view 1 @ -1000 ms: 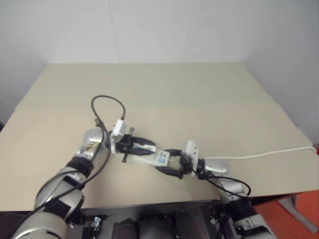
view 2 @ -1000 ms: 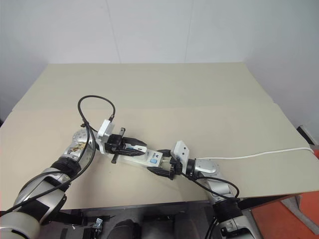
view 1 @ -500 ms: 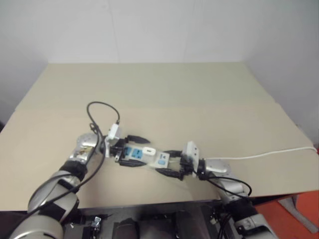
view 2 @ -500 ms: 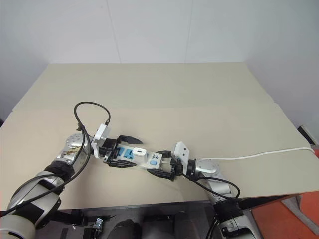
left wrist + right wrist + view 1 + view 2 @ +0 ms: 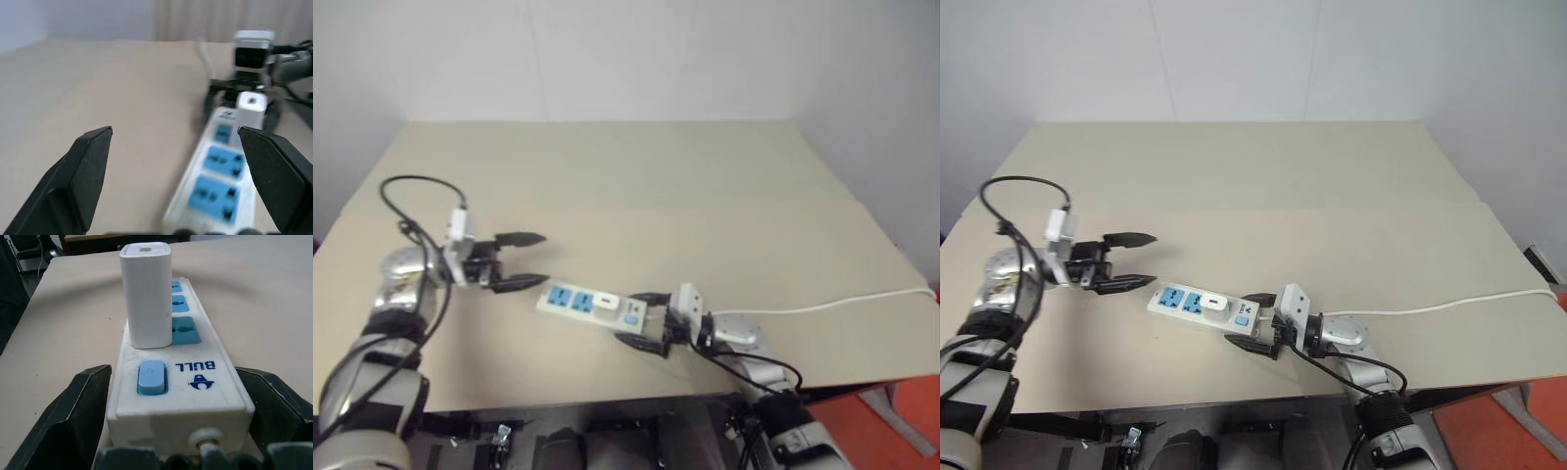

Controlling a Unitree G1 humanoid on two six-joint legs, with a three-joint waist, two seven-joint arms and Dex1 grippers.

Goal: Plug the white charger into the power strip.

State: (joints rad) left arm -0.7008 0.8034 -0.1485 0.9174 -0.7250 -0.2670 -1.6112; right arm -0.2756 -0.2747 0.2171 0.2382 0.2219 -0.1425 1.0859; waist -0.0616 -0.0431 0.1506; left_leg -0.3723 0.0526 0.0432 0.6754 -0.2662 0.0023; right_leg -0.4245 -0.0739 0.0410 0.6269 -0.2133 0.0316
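The power strip (image 5: 579, 300) lies flat on the table near its front edge, with two blue sockets showing. The white charger (image 5: 604, 299) stands upright in the socket nearest the strip's blue switch (image 5: 152, 377), and nothing grips it. My left gripper (image 5: 544, 259) hovers open and empty to the left of the strip, pointing toward it. My right gripper (image 5: 637, 320) is open at the switch end, one black finger (image 5: 73, 421) on each side of the strip. In the left wrist view the strip (image 5: 215, 196) and the charger (image 5: 251, 110) lie ahead between the spread fingers.
The strip's thin white cord (image 5: 842, 302) runs right across the tan table (image 5: 656, 186) and off its right edge. A black cable (image 5: 411, 186) loops above my left wrist. The table's front edge is close in front of the strip, and a white wall stands at the back.
My left gripper let go of the charger, opened and drew away to the left. The charger now stands alone in the strip. The right gripper's fingers have spread a little wider.
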